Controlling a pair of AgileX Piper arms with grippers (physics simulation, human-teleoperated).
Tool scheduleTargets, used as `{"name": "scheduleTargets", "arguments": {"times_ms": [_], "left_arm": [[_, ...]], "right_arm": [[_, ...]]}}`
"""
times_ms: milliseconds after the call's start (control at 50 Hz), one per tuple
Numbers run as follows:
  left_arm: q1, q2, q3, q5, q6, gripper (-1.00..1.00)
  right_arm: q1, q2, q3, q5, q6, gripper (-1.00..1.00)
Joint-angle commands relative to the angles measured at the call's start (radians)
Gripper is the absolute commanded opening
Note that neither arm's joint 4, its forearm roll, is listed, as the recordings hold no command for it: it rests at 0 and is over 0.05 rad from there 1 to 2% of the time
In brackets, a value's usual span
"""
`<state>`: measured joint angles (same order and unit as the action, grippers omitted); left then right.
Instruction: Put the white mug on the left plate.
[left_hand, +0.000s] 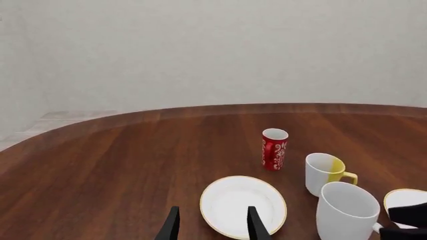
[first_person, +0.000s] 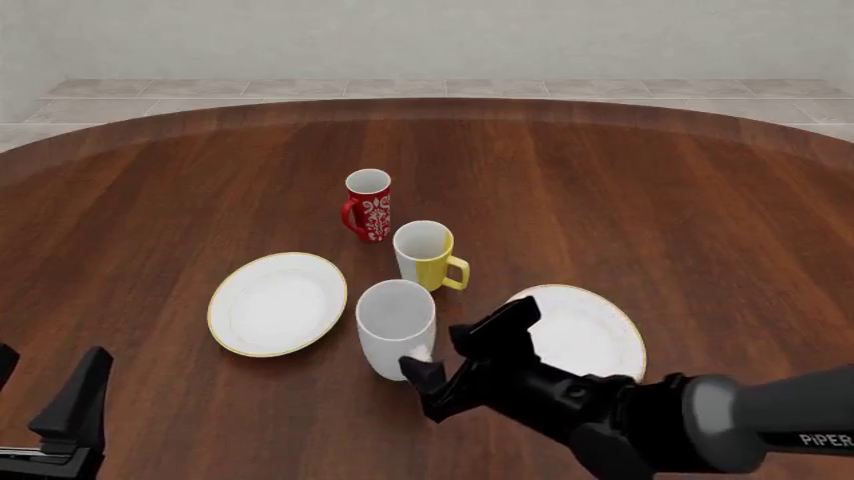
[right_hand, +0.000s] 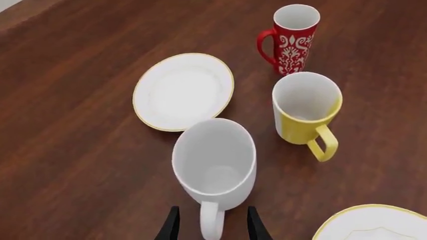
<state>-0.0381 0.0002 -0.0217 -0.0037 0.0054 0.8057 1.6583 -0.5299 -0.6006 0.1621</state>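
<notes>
The white mug (first_person: 395, 322) stands upright on the table between the two plates, its handle toward me. The left plate (first_person: 278, 303) lies empty just left of it. My right gripper (first_person: 435, 352) is open at the mug's near side. In the right wrist view the mug's (right_hand: 215, 160) handle sits between the right gripper's (right_hand: 212, 227) two fingers, with a gap on each side. My left gripper (first_person: 47, 395) is open and empty at the near left, away from the plate. In the left wrist view my left gripper (left_hand: 213, 227) is short of the near rim of the left plate (left_hand: 235, 197), and the white mug (left_hand: 347, 212) is beside it.
A yellow-and-white mug (first_person: 427, 255) stands just behind the white mug. A red patterned mug (first_person: 367, 205) stands further back. The right plate (first_person: 601, 330) lies right of the white mug, partly under my right arm.
</notes>
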Motion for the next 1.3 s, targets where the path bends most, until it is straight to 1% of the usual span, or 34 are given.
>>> {"name": "scheduleTargets", "arguments": {"times_ms": [20, 380, 800, 900, 960, 1060, 1080, 1180, 1220, 1300], "left_arm": [[0.0, 0.0, 0.0, 0.0, 0.0, 1.0], [0.0, 0.001, -0.004, 0.001, -0.001, 1.0], [-0.006, 0.0, 0.001, -0.002, -0.003, 1.0], [-0.007, 0.0, 0.002, -0.004, -0.004, 1.0], [-0.006, 0.0, 0.003, -0.005, -0.004, 1.0], [-0.006, 0.0, 0.003, -0.005, -0.004, 1.0], [-0.006, 0.0, 0.003, -0.006, -0.003, 1.0], [-0.005, 0.0, 0.002, -0.006, -0.004, 1.0], [-0.005, 0.0, 0.002, -0.006, -0.003, 1.0], [-0.004, 0.0, 0.002, -0.006, -0.003, 1.0]], "right_arm": [[-0.004, 0.048, -0.004, -0.025, 0.003, 1.0], [0.008, 0.092, -0.012, -0.039, 0.02, 1.0], [0.024, 0.116, -0.019, -0.041, 0.023, 1.0], [0.027, 0.11, -0.011, -0.048, 0.033, 1.0], [0.014, 0.106, -0.008, -0.045, 0.019, 1.0], [0.01, 0.085, 0.001, -0.042, 0.018, 1.0], [0.008, 0.084, 0.002, -0.041, 0.014, -1.0], [0.003, 0.064, 0.009, -0.042, -0.001, -1.0], [0.003, 0.055, 0.012, -0.043, -0.022, -1.0], [0.013, 0.041, 0.015, -0.044, -0.024, -1.0]]}}
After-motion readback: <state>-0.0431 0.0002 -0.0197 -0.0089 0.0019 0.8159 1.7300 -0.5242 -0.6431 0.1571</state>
